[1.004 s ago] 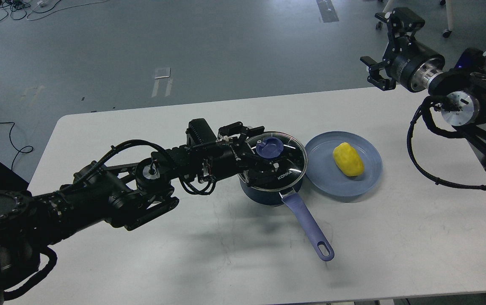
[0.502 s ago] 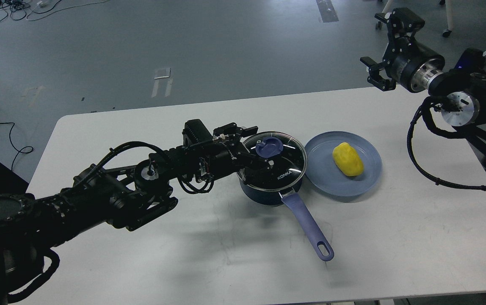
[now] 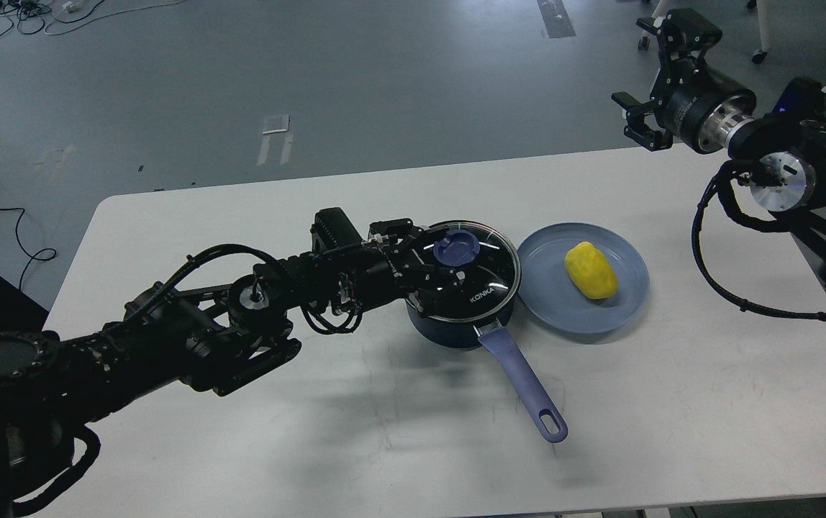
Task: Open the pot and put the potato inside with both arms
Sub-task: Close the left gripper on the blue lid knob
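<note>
A dark blue pot (image 3: 456, 327) with a long blue handle (image 3: 524, 385) stands mid-table under a glass lid (image 3: 488, 277) with a blue knob (image 3: 455, 248). My left gripper (image 3: 436, 257) reaches in from the left, and its fingers close around the knob from both sides. The lid looks slightly lifted at its far edge. A yellow potato (image 3: 591, 270) lies on a blue plate (image 3: 550, 302) just right of the pot. My right gripper (image 3: 642, 80) hangs open and empty, high above the table's far right corner.
The white table (image 3: 312, 432) has bare surface in front of and to the left of the pot. The pot handle points toward the front right. My right arm's cables (image 3: 715, 266) hang over the table's right edge.
My left gripper drew back slightly, then settled lower around the knob, and the lid shifted up a little. My right gripper stayed at the same height.
</note>
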Motion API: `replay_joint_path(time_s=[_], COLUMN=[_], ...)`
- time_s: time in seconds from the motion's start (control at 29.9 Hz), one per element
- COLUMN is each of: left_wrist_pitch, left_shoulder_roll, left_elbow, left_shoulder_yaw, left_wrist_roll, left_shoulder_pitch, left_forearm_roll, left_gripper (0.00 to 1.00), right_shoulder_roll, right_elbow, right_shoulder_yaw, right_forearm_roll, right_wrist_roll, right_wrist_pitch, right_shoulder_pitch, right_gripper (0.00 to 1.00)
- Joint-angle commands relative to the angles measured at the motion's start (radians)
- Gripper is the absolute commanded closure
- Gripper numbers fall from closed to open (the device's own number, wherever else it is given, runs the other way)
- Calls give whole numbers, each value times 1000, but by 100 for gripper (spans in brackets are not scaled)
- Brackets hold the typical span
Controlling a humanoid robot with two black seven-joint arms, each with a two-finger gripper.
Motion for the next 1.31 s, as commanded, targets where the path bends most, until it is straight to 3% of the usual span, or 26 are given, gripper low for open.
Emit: replay_joint_path(time_s=[0.0,0.5,0.74,1.27], left_wrist_pitch=[-11,-20,-20,-14], left_shoulder_roll=[0,12,13,24], left_elbow=[0,-14,-15,-18], left_shoulder_yaw=[0,0,-1,-3], left_wrist_roll=[-1,-8,-8,-8], left_shoulder_pitch=[-6,-15,-26,-51], left_forearm_roll=[1,-1,1,-2], left_gripper=[61,79,95,95], right_shoulder_roll=[0,2,2,5], right_elbow=[0,0,-2,-2], right_shoulder_yaw=[1,1,3,3], right_forearm_roll=[-1,-1,-1,-1], right_wrist_roll=[0,0,1,1], right_wrist_pitch=[0,0,-3,-8], right_shoulder_pitch=[0,-3,-3,0], right_gripper=[0,0,0,0])
